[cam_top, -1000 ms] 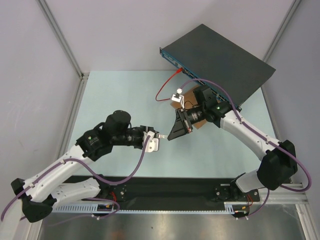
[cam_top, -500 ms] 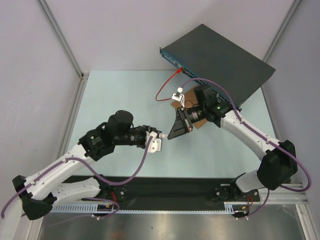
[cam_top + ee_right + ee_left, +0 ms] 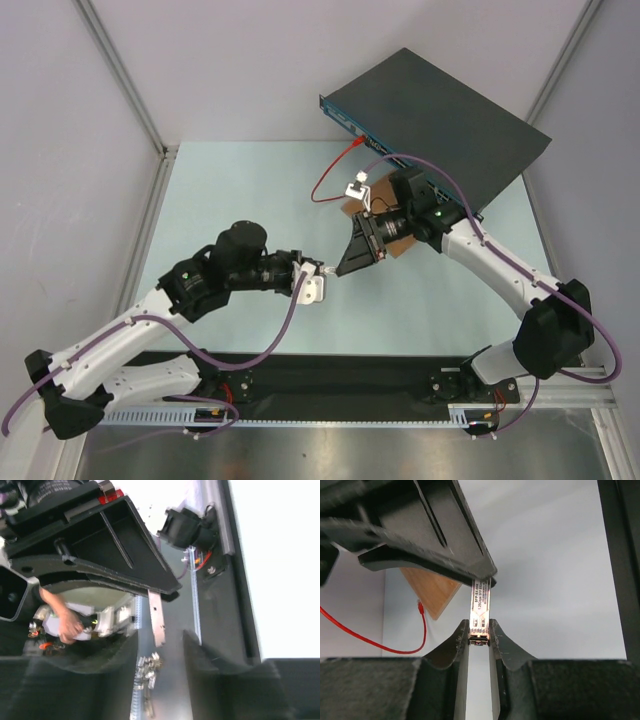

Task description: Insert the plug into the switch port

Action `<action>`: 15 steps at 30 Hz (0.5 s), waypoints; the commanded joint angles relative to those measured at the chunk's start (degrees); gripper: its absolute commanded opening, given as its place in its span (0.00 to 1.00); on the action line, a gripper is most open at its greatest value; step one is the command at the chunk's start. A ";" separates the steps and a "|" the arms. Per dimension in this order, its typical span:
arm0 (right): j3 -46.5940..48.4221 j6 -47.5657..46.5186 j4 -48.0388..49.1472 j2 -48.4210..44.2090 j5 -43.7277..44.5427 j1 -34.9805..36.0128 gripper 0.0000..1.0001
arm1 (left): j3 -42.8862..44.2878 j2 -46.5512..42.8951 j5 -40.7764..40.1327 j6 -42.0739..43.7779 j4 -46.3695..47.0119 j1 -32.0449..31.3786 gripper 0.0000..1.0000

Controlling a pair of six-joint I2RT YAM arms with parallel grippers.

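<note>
Silver plug (image 3: 480, 612), red cable (image 3: 365, 640), blue-edged black switch (image 3: 440, 115)

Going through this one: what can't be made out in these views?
Top view: which ports of the switch are free; too small, and the right arm covers part of the row.
Left wrist view: far end of the plug, behind a finger of the right gripper.
Right wrist view: plug's upper end, behind the left gripper.

Pale grey walls (image 3: 250, 70); mint tabletop (image 3: 240, 190); seemingly aluminium corner posts (image 3: 121, 70).
</note>
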 commanded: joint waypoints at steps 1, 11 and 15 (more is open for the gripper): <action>5.53 -0.19 1.87 -0.25 1.16 -3.28 0.50 | 1.55 0.24 -2.06 -4.03 4.14 -0.44 0.00; 13.99 11.66 12.58 -9.38 9.43 -26.47 0.84 | 10.95 10.77 -9.61 -28.91 7.31 -0.44 0.00; 11.96 15.45 13.73 -15.89 10.30 -39.21 0.90 | 17.71 17.97 -14.88 -35.95 7.32 -0.44 0.00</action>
